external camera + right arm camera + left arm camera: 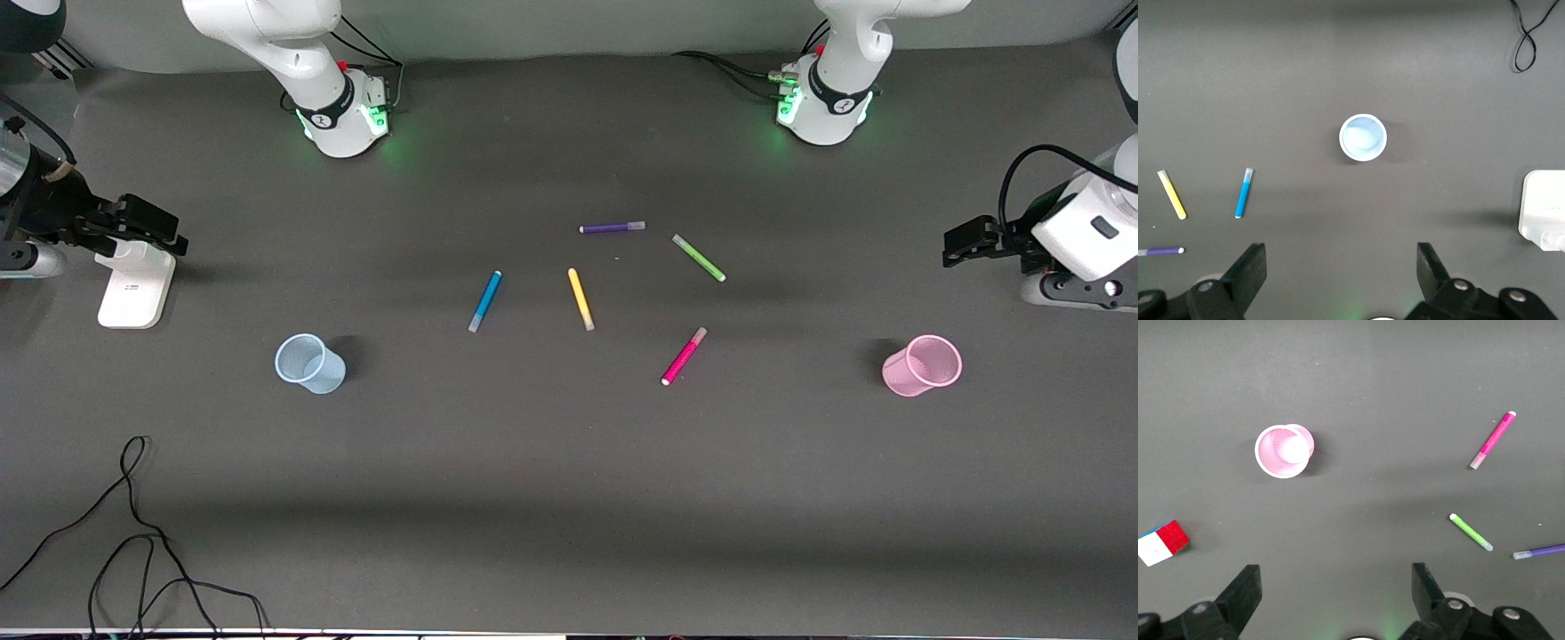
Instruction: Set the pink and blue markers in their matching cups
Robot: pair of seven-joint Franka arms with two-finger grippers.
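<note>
Both pens look light, stiff & a bit slick, so pinch each at the middle. The pink marker (pixel 684 356) & blue marker (pixel 485 301) lie flat on the desk (pixel 569 498), well apart from both jaws. Pink cup (pixel 923 365) & blue cup (pixel 308 364) stand up, thin & tippy. Left gripper (pixel 1335 590) & right gripper (pixel 1341 270) wait up high w/ jaws spread, each over its own cup's end.
</note>
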